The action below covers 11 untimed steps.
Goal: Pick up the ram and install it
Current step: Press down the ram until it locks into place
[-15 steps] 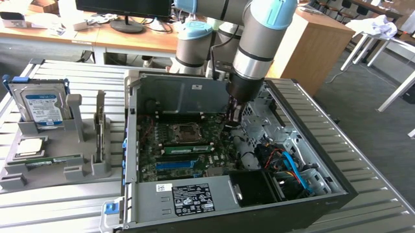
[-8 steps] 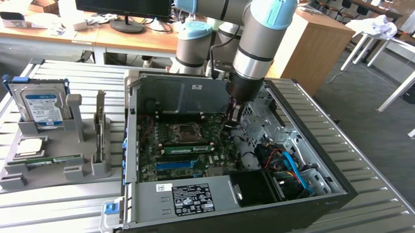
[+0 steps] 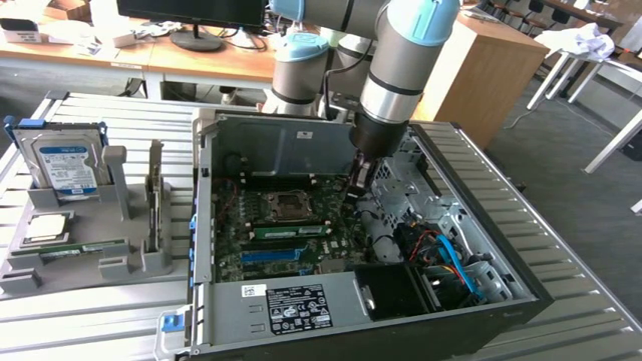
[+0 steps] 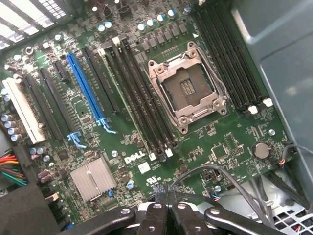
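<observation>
A ram (image 3: 291, 230) stick sits seated in a slot on the motherboard (image 4: 146, 161) beside the empty processor socket (image 4: 188, 88); another lies in the grey holder (image 3: 90, 259) on the table (image 3: 101, 316). The pincer (image 4: 166, 205), fingers together and empty, hangs inside the computer case (image 3: 482, 226), so the installing looks done.

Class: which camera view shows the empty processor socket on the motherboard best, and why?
The wrist view: the processor socket sits large and unobstructed, its metal frame and contact grid plain. The exterior view shows the same socket small, at an angle inside the computer case.
</observation>
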Motion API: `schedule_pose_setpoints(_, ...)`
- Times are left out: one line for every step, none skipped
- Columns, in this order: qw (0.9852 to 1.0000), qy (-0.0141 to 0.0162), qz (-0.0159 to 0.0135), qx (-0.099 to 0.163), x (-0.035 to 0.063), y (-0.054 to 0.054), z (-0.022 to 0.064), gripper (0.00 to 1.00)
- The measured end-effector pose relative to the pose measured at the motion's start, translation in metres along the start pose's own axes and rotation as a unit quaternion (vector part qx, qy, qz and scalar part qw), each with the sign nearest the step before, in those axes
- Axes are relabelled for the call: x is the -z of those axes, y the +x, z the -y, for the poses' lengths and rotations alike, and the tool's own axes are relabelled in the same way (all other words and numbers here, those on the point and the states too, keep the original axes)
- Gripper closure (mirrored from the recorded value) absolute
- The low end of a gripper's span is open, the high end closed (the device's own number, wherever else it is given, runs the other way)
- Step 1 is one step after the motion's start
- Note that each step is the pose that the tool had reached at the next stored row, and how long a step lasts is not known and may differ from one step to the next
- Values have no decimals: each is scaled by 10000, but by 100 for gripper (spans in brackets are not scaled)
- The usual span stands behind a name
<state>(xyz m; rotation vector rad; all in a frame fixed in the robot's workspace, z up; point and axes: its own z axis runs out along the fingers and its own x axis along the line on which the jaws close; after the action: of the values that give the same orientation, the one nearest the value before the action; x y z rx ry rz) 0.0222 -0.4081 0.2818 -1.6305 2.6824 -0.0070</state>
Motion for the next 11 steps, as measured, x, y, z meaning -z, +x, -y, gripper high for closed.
schedule_pose_setpoints(10000, 0, 0, -27, 0, 0, 0, 90)
schedule_pose_setpoints(10000, 0, 0, -53, -1, 0, 0, 90)
schedule_pose_setpoints(10000, 0, 0, -81, -1, 0, 0, 90)
schedule_pose_setpoints(9999, 0, -1, -109, -1, 0, 0, 90)
schedule_pose_setpoints(9999, 0, 0, -137, -2, -1, 0, 90)
schedule_pose_setpoints(9999, 0, 0, -165, -3, -1, 0, 90)
schedule_pose_setpoints(9998, 0, 0, -192, -3, -1, -1, 90)
schedule_pose_setpoints(9998, 0, 0, -219, -4, -2, -1, 90)
schedule_pose_setpoints(9997, 0, -1, -247, -4, -1, -1, 90)
schedule_pose_setpoints(9996, 0, -2, -283, -4, -1, -1, 90)
schedule_pose_setpoints(9994, 0, -2, -334, -4, -1, -1, 90)
